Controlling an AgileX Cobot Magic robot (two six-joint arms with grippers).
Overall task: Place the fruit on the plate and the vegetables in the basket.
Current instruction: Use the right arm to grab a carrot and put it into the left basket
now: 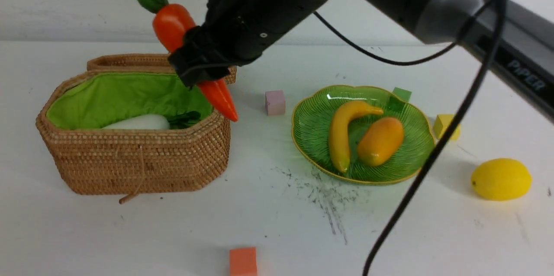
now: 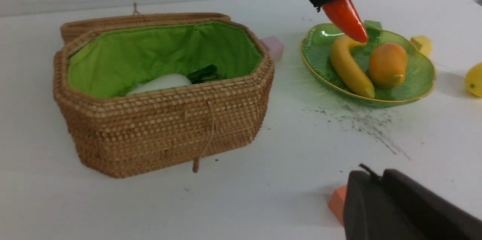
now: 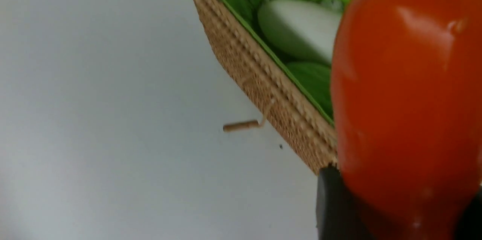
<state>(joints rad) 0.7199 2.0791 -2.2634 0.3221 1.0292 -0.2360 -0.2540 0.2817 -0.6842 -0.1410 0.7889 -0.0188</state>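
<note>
Basket (image 1: pixel 138 159) stands left of the plate (image 1: pixel 316 120), well apart from it, with its lid lying open behind. Radish (image 1: pixel 138 122) lies inside the basket, its white body showing above the wall.

Carrot (image 1: pixel 171 25) hangs tilted above the basket edge that faces the plate. Its tip is down and slants toward the plate, its leaves are up, and it is not yet in the basket. Right gripper (image 1: pixel 199 64) grasps the carrot about its middle.

Left gripper (image 2: pixel 380 174) shows only in its own wrist view. It is clenched on nothing, high above the table. Orange cube (image 1: pixel 243 261) lies left of the plate and nearer the robot.

Pink cube (image 1: pixel 275 102) sits just left of the plate. Banana (image 1: pixel 339 133) and mango (image 1: pixel 381 141) lie side by side on the plate. Green cube (image 1: pixel 400 94) sits at the plate's far rim and yellow cube (image 1: pixel 446 125) just right of the plate. Lemon (image 1: pixel 500 179) lies on the table right of the plate, apart from it.
</note>
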